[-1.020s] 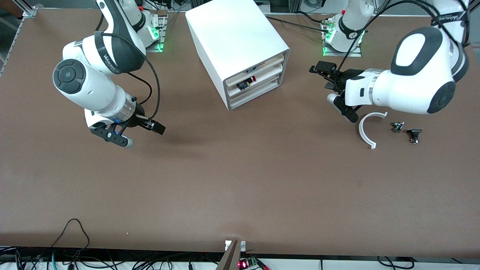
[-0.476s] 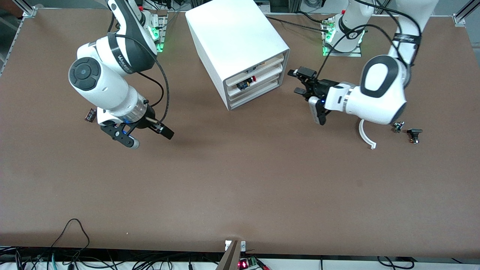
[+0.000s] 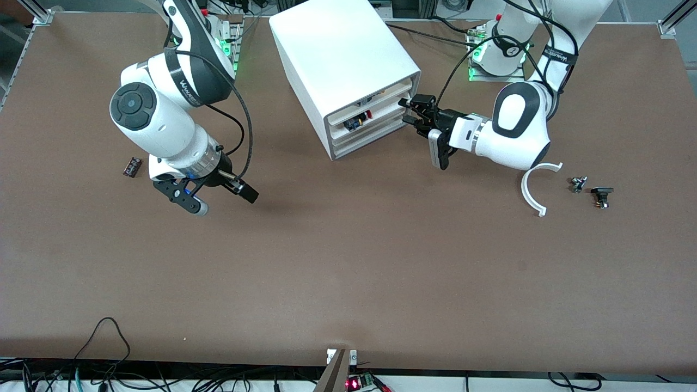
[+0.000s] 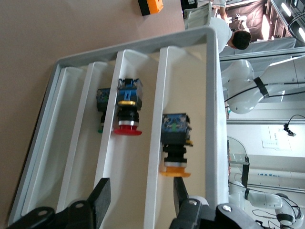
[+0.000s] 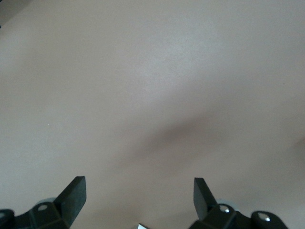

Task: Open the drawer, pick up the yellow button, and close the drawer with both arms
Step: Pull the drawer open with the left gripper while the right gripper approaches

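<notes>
The white cabinet [image 3: 337,49] stands at the table's back middle with all four drawers shut. My left gripper [image 3: 409,111] is open right in front of the drawer fronts. In the left wrist view the left gripper [image 4: 141,196] has its fingers either side of the top drawer's front lip [image 4: 159,119]. The button [image 4: 127,112], with red cap, yellow collar and blue-black body, lies in the opening just below the top drawer. It also shows in the front view [image 3: 360,118]. My right gripper [image 3: 244,191] is open and empty over bare table, as its wrist view [image 5: 139,196] shows.
An orange-capped button [image 4: 175,152] lies in the top drawer. A green-tipped part [image 4: 101,112] lies in the second lowest. A white curved piece [image 3: 536,188] and two small parts [image 3: 578,184] [image 3: 601,196] lie toward the left arm's end. A small dark part [image 3: 132,166] lies toward the right arm's end.
The left arm has swung in from its end of the table, and its gripper has come up to the drawer fronts. The right arm has shifted a little toward the table's middle.
</notes>
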`<state>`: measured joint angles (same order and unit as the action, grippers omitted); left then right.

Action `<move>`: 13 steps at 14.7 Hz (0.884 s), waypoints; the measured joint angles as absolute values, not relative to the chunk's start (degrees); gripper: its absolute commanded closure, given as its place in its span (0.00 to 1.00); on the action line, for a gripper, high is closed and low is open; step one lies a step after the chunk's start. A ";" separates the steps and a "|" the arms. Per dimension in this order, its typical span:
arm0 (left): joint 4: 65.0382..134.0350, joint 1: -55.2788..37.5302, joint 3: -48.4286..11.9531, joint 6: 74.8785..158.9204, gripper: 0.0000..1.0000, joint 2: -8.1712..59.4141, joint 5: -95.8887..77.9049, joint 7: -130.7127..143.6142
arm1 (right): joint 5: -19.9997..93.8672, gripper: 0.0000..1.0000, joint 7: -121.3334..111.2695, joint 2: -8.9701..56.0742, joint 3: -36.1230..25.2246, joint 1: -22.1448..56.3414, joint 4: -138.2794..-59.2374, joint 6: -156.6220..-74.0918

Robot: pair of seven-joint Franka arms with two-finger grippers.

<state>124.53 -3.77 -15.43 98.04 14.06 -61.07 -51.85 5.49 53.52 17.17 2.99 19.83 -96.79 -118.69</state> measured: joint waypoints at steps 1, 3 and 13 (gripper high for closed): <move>125.46 -3.74 -15.42 98.04 0.46 14.06 -61.60 -52.57 | 5.49 0.00 53.81 17.17 2.99 19.84 -96.79 -118.83; 127.24 -3.74 -15.63 98.00 0.46 14.03 -63.97 -53.44 | 5.49 0.00 54.18 17.19 3.00 19.87 -96.79 -119.14; 130.50 -3.18 -16.63 94.64 0.46 12.38 -65.22 -53.98 | 14.29 0.00 59.36 17.37 2.99 20.47 -95.32 -121.42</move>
